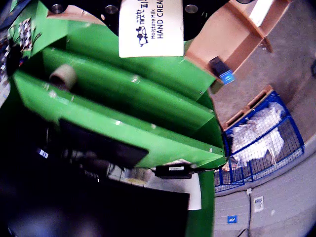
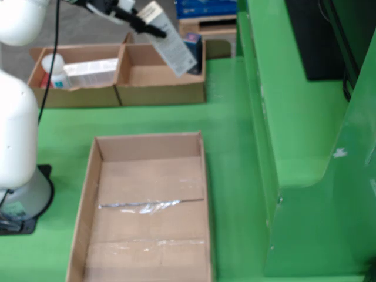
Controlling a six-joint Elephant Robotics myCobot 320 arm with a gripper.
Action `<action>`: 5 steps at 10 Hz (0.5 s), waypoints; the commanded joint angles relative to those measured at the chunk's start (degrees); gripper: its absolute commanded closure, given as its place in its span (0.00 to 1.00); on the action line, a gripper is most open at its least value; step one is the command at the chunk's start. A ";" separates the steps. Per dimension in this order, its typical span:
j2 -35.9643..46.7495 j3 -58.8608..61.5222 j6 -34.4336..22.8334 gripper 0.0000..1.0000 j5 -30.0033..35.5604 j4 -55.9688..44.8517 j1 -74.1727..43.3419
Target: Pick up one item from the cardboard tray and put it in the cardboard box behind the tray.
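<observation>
In the fixed view my gripper (image 2: 134,19) is at the top left, shut on a white hand cream carton (image 2: 171,46). The carton hangs tilted, lower end to the right, over the right compartment (image 2: 158,76) of the cardboard box behind the tray. The wrist view shows the carton's label (image 1: 150,27) close up at the top, with the box wall (image 1: 232,34) beyond it. The long cardboard tray (image 2: 88,194) in front holds no items, only strips of tape on its floor.
The box's left compartment holds a white bottle and a clear packet (image 2: 91,71). A small dark blue item (image 2: 194,44) sits at the box's right end. Green shelving (image 2: 305,147) stands at the right. The white arm base (image 2: 14,153) is at the left.
</observation>
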 commanded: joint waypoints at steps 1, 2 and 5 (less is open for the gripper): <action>-7.66 1.31 -3.22 1.00 -14.52 23.05 15.84; -17.48 1.31 -9.98 1.00 -10.03 47.67 22.81; -21.38 1.31 -7.42 1.00 -9.89 47.82 33.51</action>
